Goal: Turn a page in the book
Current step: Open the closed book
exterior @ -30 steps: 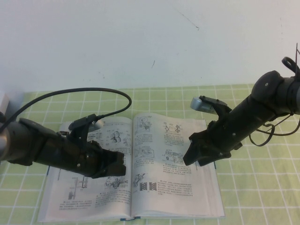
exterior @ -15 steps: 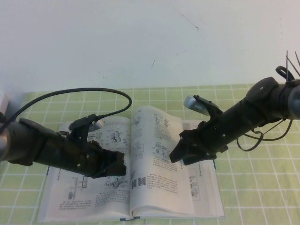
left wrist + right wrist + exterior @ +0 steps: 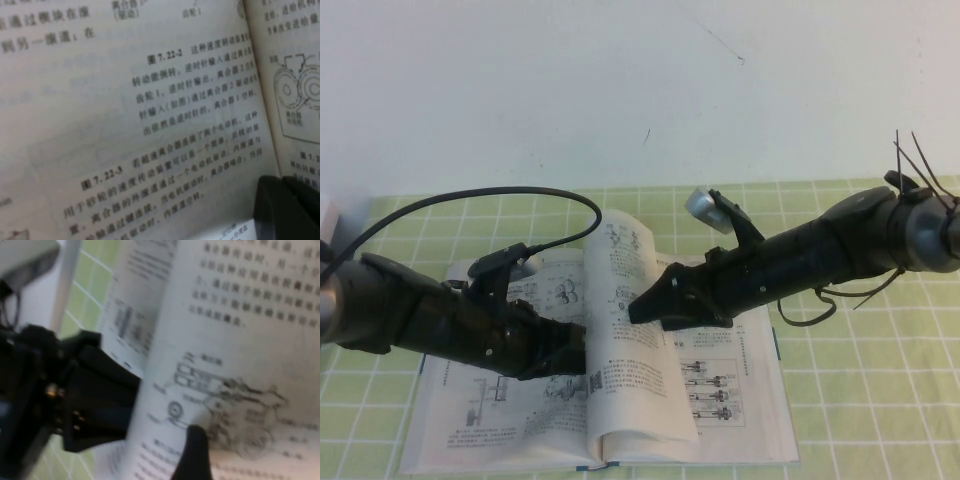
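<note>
Page point(image 3: 632, 340) upright, right pincer point(image 3: 638, 309) touching, left pincer point(image 3: 578, 352) beside

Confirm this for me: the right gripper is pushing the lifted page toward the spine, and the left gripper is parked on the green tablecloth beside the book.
One thing is wrong. In the high view the left gripper sits over the book's left-hand side, not on the tablecloth. The right gripper is indeed against the lifted page, near the spine.

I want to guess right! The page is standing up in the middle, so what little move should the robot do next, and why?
Probably the right gripper should keep sweeping toward the robot's left. The page stands curled over the spine of the book, not yet laid down, while the left gripper rests on the left-hand pages.
</note>
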`<control>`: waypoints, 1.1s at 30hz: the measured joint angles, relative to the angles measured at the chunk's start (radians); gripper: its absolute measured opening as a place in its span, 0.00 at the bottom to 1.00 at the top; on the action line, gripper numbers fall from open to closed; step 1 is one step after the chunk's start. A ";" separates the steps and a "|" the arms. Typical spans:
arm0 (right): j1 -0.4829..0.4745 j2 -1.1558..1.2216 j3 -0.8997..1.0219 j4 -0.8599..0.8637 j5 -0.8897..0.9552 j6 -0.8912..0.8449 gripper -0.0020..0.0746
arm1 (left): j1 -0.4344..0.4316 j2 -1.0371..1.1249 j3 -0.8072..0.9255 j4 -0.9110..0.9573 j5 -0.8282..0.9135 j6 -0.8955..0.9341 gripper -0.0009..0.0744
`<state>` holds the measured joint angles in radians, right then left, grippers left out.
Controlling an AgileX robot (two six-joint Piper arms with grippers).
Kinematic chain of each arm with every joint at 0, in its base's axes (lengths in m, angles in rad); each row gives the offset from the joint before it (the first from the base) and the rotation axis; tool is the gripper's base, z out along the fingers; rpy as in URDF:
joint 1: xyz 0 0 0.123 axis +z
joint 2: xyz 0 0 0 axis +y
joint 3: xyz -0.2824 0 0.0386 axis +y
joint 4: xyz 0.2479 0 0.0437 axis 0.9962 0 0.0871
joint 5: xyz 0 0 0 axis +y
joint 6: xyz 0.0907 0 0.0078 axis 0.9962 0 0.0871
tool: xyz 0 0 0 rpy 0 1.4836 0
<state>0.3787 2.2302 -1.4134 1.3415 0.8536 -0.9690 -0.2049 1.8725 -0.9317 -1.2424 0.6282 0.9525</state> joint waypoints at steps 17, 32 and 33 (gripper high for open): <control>-0.038 0.000 0.000 -0.093 0.002 -0.009 0.76 | 0.000 0.002 0.000 0.000 0.000 0.000 0.01; -0.063 -0.112 -0.002 -0.545 0.059 0.283 0.76 | 0.000 0.004 0.000 -0.006 0.005 0.024 0.01; -0.063 -0.120 -0.002 -0.568 0.066 0.304 0.76 | 0.000 0.004 0.000 -0.006 0.005 0.023 0.01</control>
<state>0.3152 2.1102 -1.4152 0.7738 0.9196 -0.6653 -0.2049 1.8761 -0.9317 -1.2488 0.6334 0.9758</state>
